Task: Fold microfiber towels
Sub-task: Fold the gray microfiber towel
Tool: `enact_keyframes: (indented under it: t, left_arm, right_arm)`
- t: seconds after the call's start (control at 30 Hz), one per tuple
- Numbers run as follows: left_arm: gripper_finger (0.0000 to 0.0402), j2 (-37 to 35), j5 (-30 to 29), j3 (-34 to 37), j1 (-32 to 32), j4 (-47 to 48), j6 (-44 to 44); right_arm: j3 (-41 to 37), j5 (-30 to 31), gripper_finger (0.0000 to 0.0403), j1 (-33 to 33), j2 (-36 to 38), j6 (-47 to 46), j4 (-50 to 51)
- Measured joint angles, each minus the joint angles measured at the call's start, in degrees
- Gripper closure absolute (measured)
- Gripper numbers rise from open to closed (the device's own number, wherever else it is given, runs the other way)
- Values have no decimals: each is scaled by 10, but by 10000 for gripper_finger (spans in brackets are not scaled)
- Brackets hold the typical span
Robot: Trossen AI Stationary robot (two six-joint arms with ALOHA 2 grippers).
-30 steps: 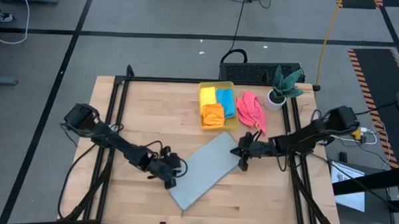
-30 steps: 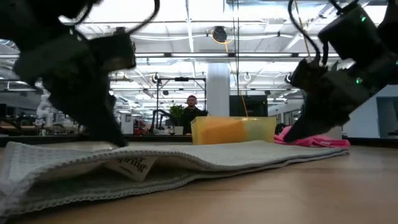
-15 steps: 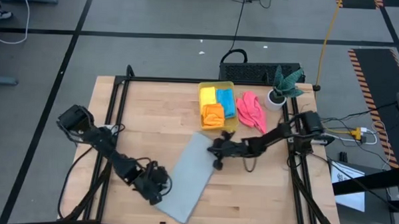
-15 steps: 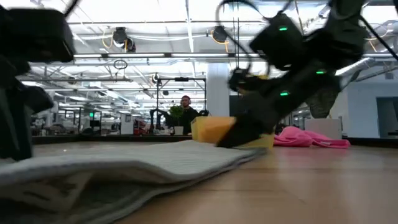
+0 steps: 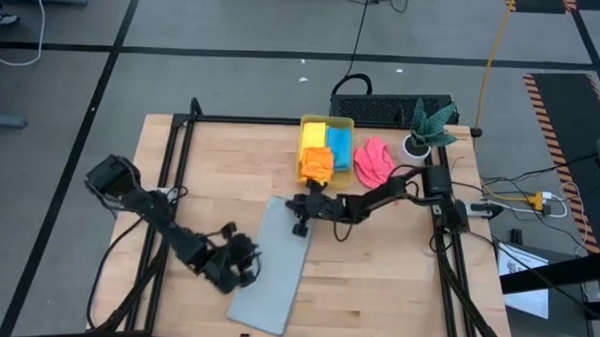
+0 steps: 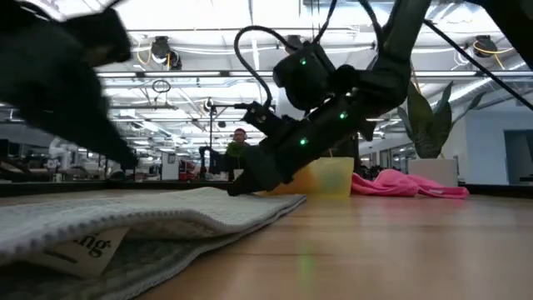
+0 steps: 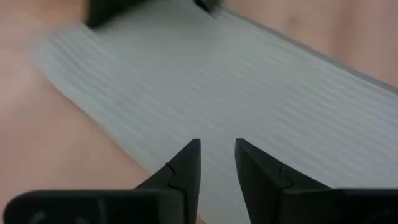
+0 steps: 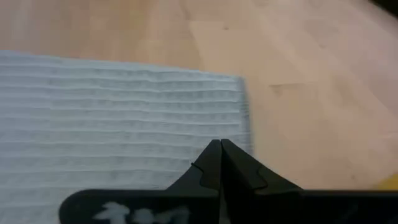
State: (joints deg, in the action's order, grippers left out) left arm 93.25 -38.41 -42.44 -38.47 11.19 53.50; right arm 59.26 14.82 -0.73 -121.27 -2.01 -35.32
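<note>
— Left gripper (image 5: 238, 269), fingers a little apart, sits at the grey towel (image 5: 273, 267)'s left edge, gripping nothing I can see.

— Right gripper (image 5: 301, 211), pinched shut, presses the far corner. Mid-fold, I'd say: a strip running near-left to far-right. Next, end over end.

table (image 5: 396, 282): holds everything below
folded towel (image 5: 272, 263): table centre, long axis running 1 to 7 o'clock
left gripper (image 5: 244, 268): at towel's 9 o'clock edge, over the cloth
right gripper (image 5: 300, 215): at towel's 1 o'clock corner
bin (image 5: 327, 122): 12 o'clock of towel, near table's far edge
towels in bin (image 5: 329, 153): stacked side by side inside it
loose towel (image 5: 373, 162): just beside bin at its 3 o'clock
potted plant (image 5: 421, 133): 2 o'clock of loose towel, at table's far right corner
</note>
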Motion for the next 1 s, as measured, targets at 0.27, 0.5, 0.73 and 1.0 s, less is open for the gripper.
enact_keyframes:
  t: [0.27, 0.5, 0.73, 1.0]
  left_arm:
    - [300, 5, -7, 0, 150, -10, -131]
    - [300, 5, 79, -1, 273, -104, -263]
    - [300, 38, 219, -1, 369, -119, -279]
    - [300, 34, 54, 26, 347, 85, -140]
  right_arm:
    - [-70, 93, 403, -59, 112, 29, -13]
    - [-175, 91, 403, -166, 231, -31, -16]
    - [-260, 92, 403, -236, 255, -54, -104]
    - [-286, 92, 403, -243, 255, -63, -143]
